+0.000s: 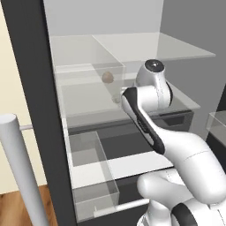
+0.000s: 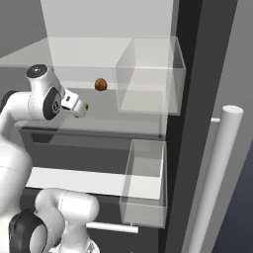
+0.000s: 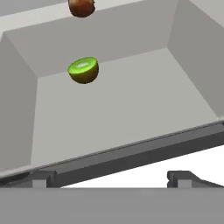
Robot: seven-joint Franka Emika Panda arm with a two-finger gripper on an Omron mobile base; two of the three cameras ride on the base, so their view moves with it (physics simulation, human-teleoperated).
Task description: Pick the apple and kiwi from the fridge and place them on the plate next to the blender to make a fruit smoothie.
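Gripper [image 3: 112, 179] wide open, holding nothing, at the front edge of a fridge [image 1: 31, 88] shelf. Near clear bins [image 2: 144, 185] hold nothing I can see. Kiwi [image 3: 83, 70] sits cut face up toward the shelf's back, clear of the gripper. Brown ball [image 3: 82, 7] just behind it, by the back wall.

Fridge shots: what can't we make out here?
- Brown ball: cut off by the top edge of the hand view.
- Kiwi: in the left base view, blurred behind the clear bin; in the right base view, mostly hidden by the gripper.
- Gripper: jaws stand open; in the left base view the arm's own links cover it.
- Fridge: top and bottom run off both base views.
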